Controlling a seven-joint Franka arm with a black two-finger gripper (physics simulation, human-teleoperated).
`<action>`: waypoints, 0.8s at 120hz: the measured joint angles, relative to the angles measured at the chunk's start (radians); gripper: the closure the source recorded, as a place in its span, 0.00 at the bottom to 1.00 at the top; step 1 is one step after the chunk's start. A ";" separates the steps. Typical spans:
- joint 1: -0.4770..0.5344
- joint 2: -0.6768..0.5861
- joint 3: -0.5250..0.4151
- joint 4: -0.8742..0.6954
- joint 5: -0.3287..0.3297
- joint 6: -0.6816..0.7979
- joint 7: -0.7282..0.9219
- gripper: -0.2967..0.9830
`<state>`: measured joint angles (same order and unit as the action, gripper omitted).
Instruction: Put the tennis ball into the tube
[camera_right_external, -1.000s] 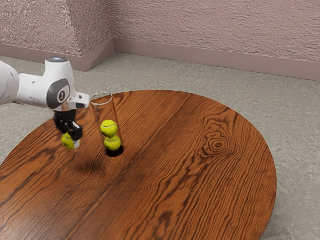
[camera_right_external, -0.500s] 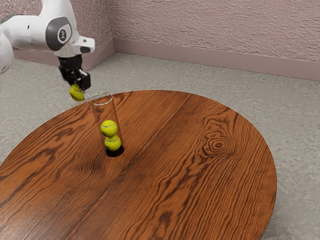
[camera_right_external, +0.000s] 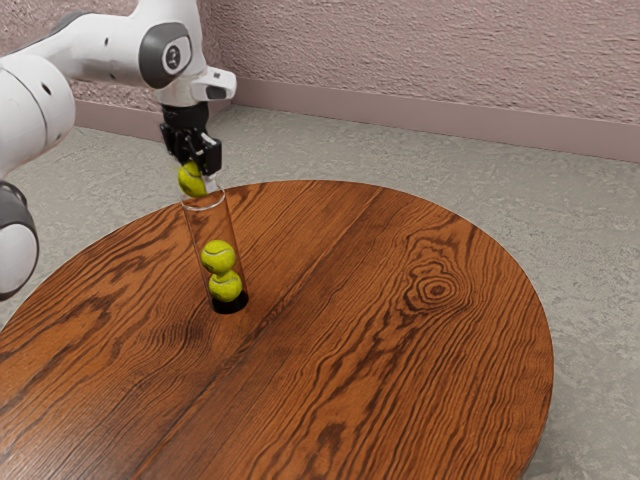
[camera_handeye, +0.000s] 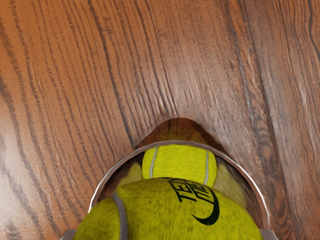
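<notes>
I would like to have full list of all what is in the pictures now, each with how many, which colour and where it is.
Held ball: 1, yellow-green with black print, at the tube's top rim, between the fingers
Balls in tube: 2, yellow-green, one above the other, low in the tube
Tube: 1, clear with black base, on the table, open end up
Table: 1, brown wood, round, under the tube
Floor: 1, grey, around the table
Wall: 1, pink, cornered, behind the table
Baseboard: 1, dull pink, along the wall's foot
Arm: 1, white and dark grey, from the exterior view's left
Gripper: 1, black, at the arm's end, shut on the held ball
</notes>
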<state>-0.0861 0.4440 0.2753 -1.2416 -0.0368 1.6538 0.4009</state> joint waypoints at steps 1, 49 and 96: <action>0.000 0.001 0.000 0.001 0.000 -0.001 0.000 0.55; 0.000 0.011 -0.010 0.019 -0.009 -0.012 -0.007 0.32; -0.002 -0.379 -0.110 -0.318 -0.008 -0.052 -0.064 0.25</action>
<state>-0.0877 0.0650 0.1657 -1.5592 -0.0447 1.6021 0.3365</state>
